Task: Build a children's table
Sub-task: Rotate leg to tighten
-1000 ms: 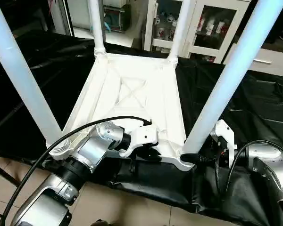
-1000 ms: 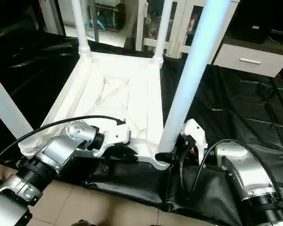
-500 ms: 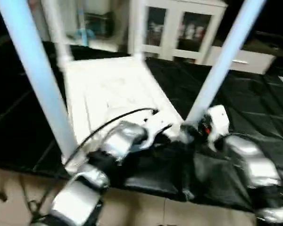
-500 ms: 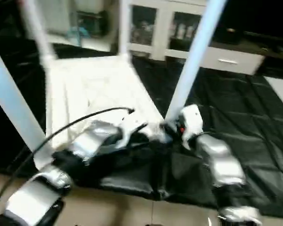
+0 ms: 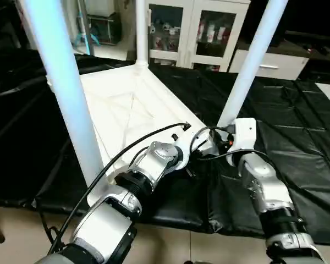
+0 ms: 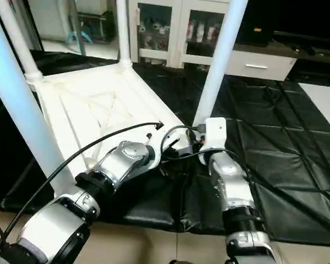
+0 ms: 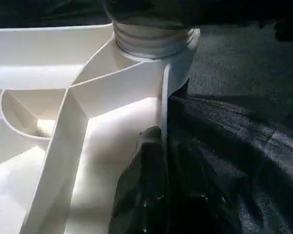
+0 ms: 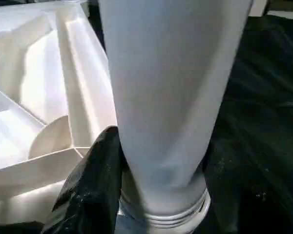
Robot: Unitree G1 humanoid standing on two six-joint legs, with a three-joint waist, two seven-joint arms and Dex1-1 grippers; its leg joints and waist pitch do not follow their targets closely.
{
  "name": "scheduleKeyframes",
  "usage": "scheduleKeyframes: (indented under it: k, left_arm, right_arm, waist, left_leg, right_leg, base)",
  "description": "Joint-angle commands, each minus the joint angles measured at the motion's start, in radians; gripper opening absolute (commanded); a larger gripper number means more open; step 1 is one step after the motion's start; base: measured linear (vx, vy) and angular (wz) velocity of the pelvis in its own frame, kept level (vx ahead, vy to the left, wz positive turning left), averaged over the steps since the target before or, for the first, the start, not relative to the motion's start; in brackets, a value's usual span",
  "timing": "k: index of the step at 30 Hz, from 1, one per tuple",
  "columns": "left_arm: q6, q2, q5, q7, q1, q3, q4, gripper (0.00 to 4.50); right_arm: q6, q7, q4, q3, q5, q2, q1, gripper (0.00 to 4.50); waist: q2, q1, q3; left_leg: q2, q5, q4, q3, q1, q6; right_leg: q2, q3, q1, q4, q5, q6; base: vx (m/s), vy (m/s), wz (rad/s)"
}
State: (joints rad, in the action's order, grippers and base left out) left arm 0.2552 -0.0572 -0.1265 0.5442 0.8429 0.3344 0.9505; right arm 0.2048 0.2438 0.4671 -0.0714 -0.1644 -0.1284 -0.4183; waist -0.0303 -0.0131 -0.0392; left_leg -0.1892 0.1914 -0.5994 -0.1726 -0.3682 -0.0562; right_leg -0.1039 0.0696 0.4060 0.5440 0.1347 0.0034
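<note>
White tabletop (image 5: pixel 126 104) lies upside down on black sheeting (image 5: pixel 297 110), legs standing in its corners. Left gripper (image 7: pixel 154 146) pinches the near rim beside the corner socket (image 7: pixel 154 41). Right gripper (image 8: pixel 161 195) is clamped around the near right leg (image 5: pixel 247 71) at its base. This looks like final tightening; next comes twisting that leg fully home.

Black quilted sheet (image 5: pixel 297 121) covers the work surface, beige tile floor (image 5: pixel 22 231) in front. White glass-door cabinet (image 5: pixel 195 30) at the back, low white drawer unit (image 5: pixel 275 63) beside it.
</note>
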Motion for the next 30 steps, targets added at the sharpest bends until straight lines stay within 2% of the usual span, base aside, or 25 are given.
scheduleKeyframes:
  k: [1, 2, 4, 5, 6, 7, 8, 9, 10, 11, 12, 13, 14, 15, 16, 18, 19, 20, 22, 25, 28, 30]
  left_arm:
    - [-0.075, 0.071, -0.023, -0.051, 0.034, -0.038, -0.004, 0.0]
    - [-0.086, 0.083, -0.024, -0.029, 0.026, -0.033, -0.012, 0.0]
    - [-0.113, 0.118, -0.022, 0.044, -0.002, -0.019, -0.046, 0.0]
    - [-0.113, 0.118, -0.022, 0.044, -0.002, -0.019, -0.046, 0.0]
    - [-0.114, 0.13, -0.017, 0.074, -0.012, -0.016, -0.059, 0.0]
    - [-0.114, 0.137, -0.014, 0.093, -0.019, -0.014, -0.066, 0.0]
    - [-0.154, 0.169, -0.005, 0.174, -0.04, -0.001, -0.081, 0.0]
    - [-0.171, 0.176, -0.002, 0.197, -0.046, 0.002, -0.085, 0.0]
    - [-0.194, 0.188, 0.007, 0.241, -0.056, 0.006, -0.093, 0.0]
    - [-0.194, 0.188, 0.007, 0.241, -0.056, 0.006, -0.093, 0.0]
    - [-0.219, 0.211, 0.026, 0.323, -0.078, 0.018, -0.127, 0.0]
    - [-0.252, 0.229, 0.04, 0.388, -0.095, 0.033, -0.153, 0.0]
    - [-0.272, 0.244, 0.054, 0.445, -0.111, 0.045, -0.18, 0.0]
    - [-0.271, 0.247, 0.057, 0.457, -0.114, 0.048, -0.187, 0.0]
    - [-0.255, 0.265, 0.069, 0.517, -0.134, 0.064, -0.227, 0.0]
    - [-0.243, 0.277, 0.067, 0.544, -0.146, 0.077, -0.254, 0.0]
    - [-0.238, 0.282, 0.065, 0.574, -0.156, 0.083, -0.274, 0.0]
    - [-0.232, 0.289, 0.074, 0.617, -0.17, 0.092, -0.302, 0.0]
    - [-0.217, 0.301, 0.095, 0.685, -0.19, 0.108, -0.35, 0.0]
    - [-0.22, 0.298, 0.102, 0.702, -0.201, 0.115, -0.379, 0.0]
    - [-0.21, 0.297, 0.103, 0.721, -0.206, 0.125, -0.393, 0.0]
    - [-0.206, 0.295, 0.1, 0.722, -0.207, 0.129, -0.4, 0.0]
  right_arm:
    - [0.02, 0.157, -0.083, 0.067, -0.064, 0.016, 0.054, 2.69]
    - [0.021, 0.182, -0.113, 0.066, -0.073, -0.005, 0.069, 2.74]
    - [0.055, 0.268, -0.207, 0.049, -0.111, -0.068, 0.112, 3.03]
    - [0.055, 0.268, -0.207, 0.049, -0.111, -0.068, 0.112, 3.13]
    - [0.072, 0.306, -0.241, 0.047, -0.129, -0.096, 0.129, 3.13]
    - [0.082, 0.331, -0.263, 0.046, -0.14, -0.114, 0.14, 3.22]
    - [0.106, 0.439, -0.337, 0.051, -0.178, -0.198, 0.192, 3.22]
    - [0.112, 0.464, -0.353, 0.052, -0.186, -0.218, 0.204, 3.37]
    - [0.123, 0.514, -0.385, 0.054, -0.199, -0.257, 0.227, 3.51]
    - [0.123, 0.514, -0.385, 0.054, -0.199, -0.257, 0.227, 3.57]
    - [0.127, 0.584, -0.416, 0.062, -0.202, -0.315, 0.253, 3.59]
    - [0.136, 0.632, -0.438, 0.065, -0.205, -0.356, 0.271, 3.61]
    - [0.14, 0.667, -0.452, 0.071, -0.203, -0.388, 0.282, 3.7]
    - [0.141, 0.674, -0.455, 0.072, -0.203, -0.396, 0.285, 3.93]
    - [0.141, 0.715, -0.465, 0.081, -0.193, -0.44, 0.295, 3.98]
    - [0.15, 0.755, -0.471, 0.092, -0.194, -0.482, 0.302, 4.06]
    - [0.162, 0.786, -0.476, 0.104, -0.2, -0.516, 0.305, 4.19]
    - [0.163, 0.802, -0.475, 0.115, -0.194, -0.534, 0.304, 4.33]
    - [0.138, 0.808, -0.461, 0.13, -0.164, -0.544, 0.293, 4.44]
    - [0.133, 0.808, -0.443, 0.149, -0.151, -0.526, 0.271, 4.47]
    - [0.103, 0.816, -0.422, 0.188, -0.118, -0.51, 0.251, 4.47]
    - [0.095, 0.829, -0.402, 0.207, -0.11, -0.502, 0.236, 4.47]
  waist:
    - [-0.009, 0.008, 0.056]
    - [-0.008, 0.004, 0.054]
    - [-0.005, 0.0, 0.057]
    - [-0.004, 0.005, 0.059]
    - [-0.003, 0.01, 0.063]
    - [-0.007, 0.015, 0.065]
    - [-0.008, 0.019, 0.059]
    - [-0.009, 0.027, 0.058]
    - [-0.007, 0.034, 0.055]
    - [-0.007, 0.036, 0.055]
    - [-0.008, 0.037, 0.057]
    - [-0.01, 0.044, 0.059]
    - [-0.01, 0.052, 0.057]
    - [-0.009, 0.055, 0.056]
    - [-0.008, 0.058, 0.057]
    - [-0.005, 0.066, 0.054]
    - [-0.008, 0.072, 0.055]
    - [-0.008, 0.077, 0.054]
    - [-0.008, 0.076, 0.054]
    - [-0.011, 0.076, 0.055]
    - [-0.015, 0.075, 0.055]
    - [-0.014, 0.077, 0.053]
  left_leg:
    - [-0.023, 0.382, 0.086, 0.006, 0.011, 0.05]
    - [-0.022, 0.367, 0.094, 0.015, -0.009, 0.061]
    - [-0.024, 0.334, 0.097, 0.023, -0.023, 0.05]
    - [-0.027, 0.325, 0.095, 0.024, -0.017, 0.051]
    - [-0.032, 0.31, 0.088, 0.017, 0.0, 0.051]
    - [-0.032, 0.267, 0.083, 0.01, 0.003, 0.067]
    - [-0.032, 0.265, 0.085, 0.004, 0.0, 0.087]
    - [-0.033, 0.274, 0.084, 0.002, 0.003, 0.094]
    - [-0.034, 0.29, 0.084, -0.001, 0.008, 0.099]
    - [-0.034, 0.294, 0.085, -0.002, 0.008, 0.098]
    - [-0.034, 0.292, 0.083, -0.002, 0.006, 0.092]
    - [-0.035, 0.282, 0.084, 0.0, 0.002, 0.091]
    - [-0.037, 0.271, 0.084, -0.002, 0.004, 0.091]
    - [-0.038, 0.272, 0.085, -0.001, 0.006, 0.09]
    - [-0.038, 0.271, 0.084, -0.003, 0.008, 0.086]
    - [-0.042, 0.283, 0.083, -0.007, 0.016, 0.077]
    - [-0.044, 0.28, 0.085, -0.007, 0.016, 0.073]
    - [-0.045, 0.279, 0.084, -0.011, 0.019, 0.072]
    - [-0.046, 0.281, 0.087, -0.011, 0.016, 0.066]
    - [-0.045, 0.287, 0.086, -0.016, 0.018, 0.063]
    - [-0.044, 0.288, 0.087, -0.015, 0.014, 0.055]
    - [-0.044, 0.291, 0.087, -0.017, 0.016, 0.054]
  right_leg:
    - [-0.037, -0.016, -0.038, -0.071, 0.427, -0.156]
    - [-0.037, -0.01, -0.056, -0.067, 0.461, -0.123]
    - [-0.042, -0.008, -0.065, -0.066, 0.477, -0.098]
    - [-0.043, -0.009, -0.061, -0.069, 0.461, -0.103]
    - [-0.042, -0.015, -0.045, -0.064, 0.392, -0.143]
    - [-0.039, -0.019, -0.046, -0.05, 0.287, -0.19]
    - [-0.035, -0.019, -0.045, -0.051, 0.286, -0.204]
    - [-0.035, -0.02, -0.047, -0.053, 0.304, -0.197]
    - [-0.037, -0.024, -0.039, -0.054, 0.334, -0.193]
    - [-0.037, -0.025, -0.039, -0.055, 0.345, -0.191]
    - [-0.038, -0.027, -0.036, -0.053, 0.356, -0.19]
    - [-0.039, -0.028, -0.043, -0.05, 0.357, -0.185]
    - [-0.04, -0.031, -0.039, -0.048, 0.347, -0.187]
    - [-0.041, -0.031, -0.037, -0.047, 0.347, -0.191]
    - [-0.04, -0.032, -0.035, -0.044, 0.342, -0.197]
    - [-0.039, -0.035, -0.028, -0.044, 0.333, -0.213]
    - [-0.038, -0.034, -0.032, -0.039, 0.329, -0.213]
    - [-0.038, -0.036, -0.029, -0.039, 0.323, -0.212]
    - [-0.041, -0.036, -0.03, -0.037, 0.334, -0.207]
    - [-0.041, -0.037, -0.024, -0.039, 0.346, -0.2]
    - [-0.044, -0.037, -0.026, -0.038, 0.368, -0.181]
    - [-0.044, -0.039, -0.023, -0.04, 0.37, -0.179]
  base:
    - [0.0, 0.0, 0.0]
    - [0.0, 0.0, 0.0]
    - [-0.005, -0.017, -0.2]
    - [0.001, -0.014, -0.22]
    - [0.0, 0.0, 0.0]
    - [0.0, 0.0, 0.0]
    - [0.0, 0.0, 0.0]
    - [0.0, 0.0, 0.0]
    - [0.0, 0.0, 0.0]
    - [0.0, 0.0, 0.0]
    - [0.0, 0.0, 0.0]
    - [0.0, 0.0, 0.0]
    - [0.0, 0.0, 0.0]
    - [0.0, 0.0, 0.0]
    - [0.0, 0.0, 0.0]
    - [0.0, 0.0, 0.0]
    - [0.0, 0.0, 0.0]
    - [0.0, 0.0, 0.0]
    - [0.0, 0.0, 0.0]
    - [0.0, 0.0, 0.0]
    - [0.0, 0.0, 0.0]
    - [0.0, 0.0, 0.0]
